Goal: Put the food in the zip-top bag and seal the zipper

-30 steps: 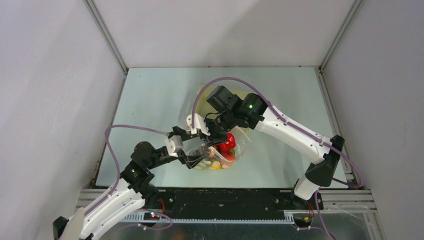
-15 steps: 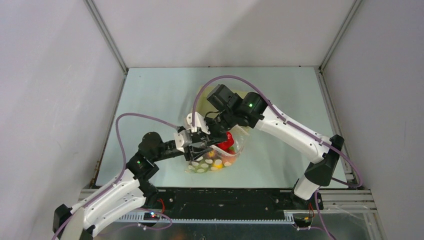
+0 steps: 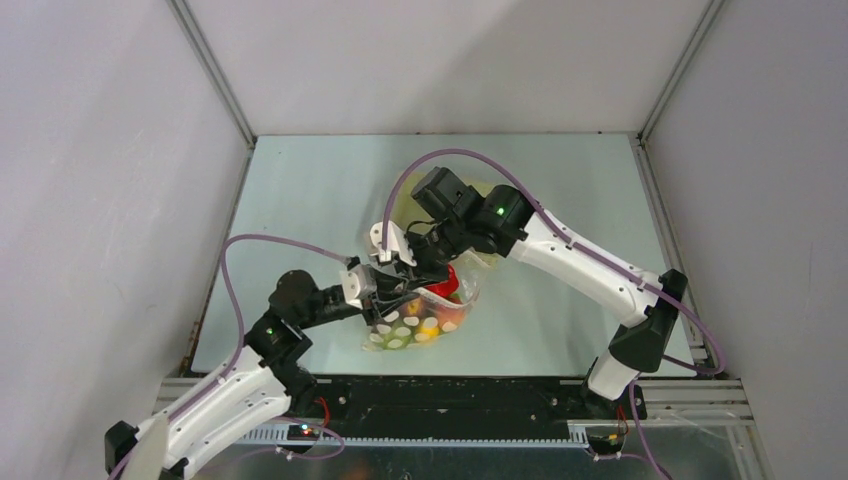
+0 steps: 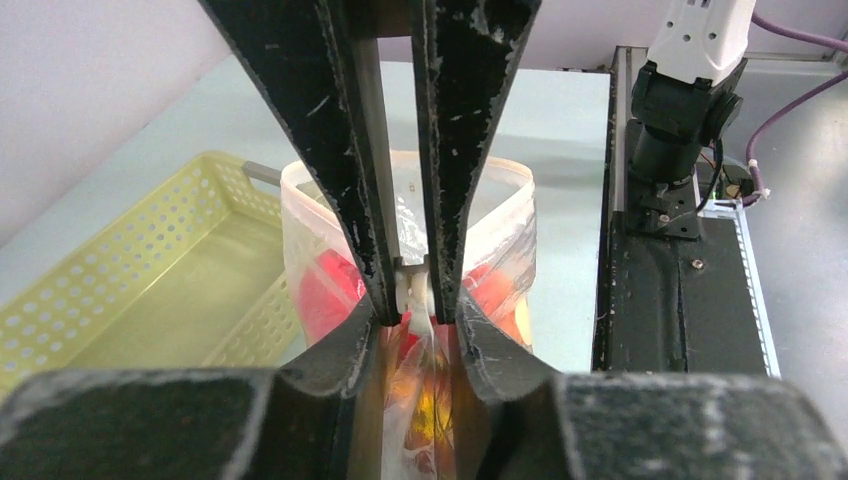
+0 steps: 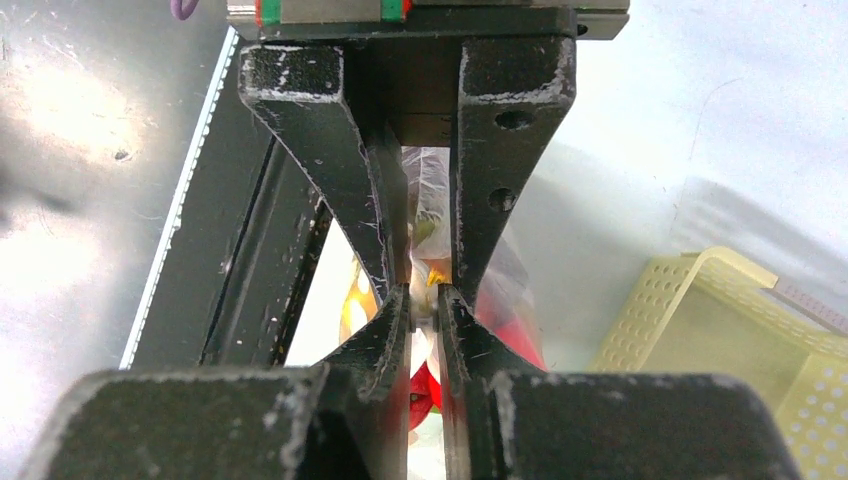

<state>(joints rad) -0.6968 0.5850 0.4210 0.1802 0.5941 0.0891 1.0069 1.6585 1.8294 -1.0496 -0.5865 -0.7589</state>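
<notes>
Both arms are holding the clear, flimsy, white-dotted plastic zip-top bag (image 3: 420,322) up by its mouth. It's over the near middle of the pale green surface (image 3: 300,200), just in front of the pale yellow latticed plastic basket (image 4: 150,270). The right tool (image 5: 425,300) is pinched tight on the film at the mouth. The left tool (image 4: 418,315) sits narrow, clamped on the top strip right beside it. My guess is one anchors the edge so the other can press the zipper (image 4: 412,285) closed. The bag looks slumped and bulgy, with its mouth partly gaping. The little red, orange and yellow toy food (image 3: 452,288) is piled inside.
</notes>
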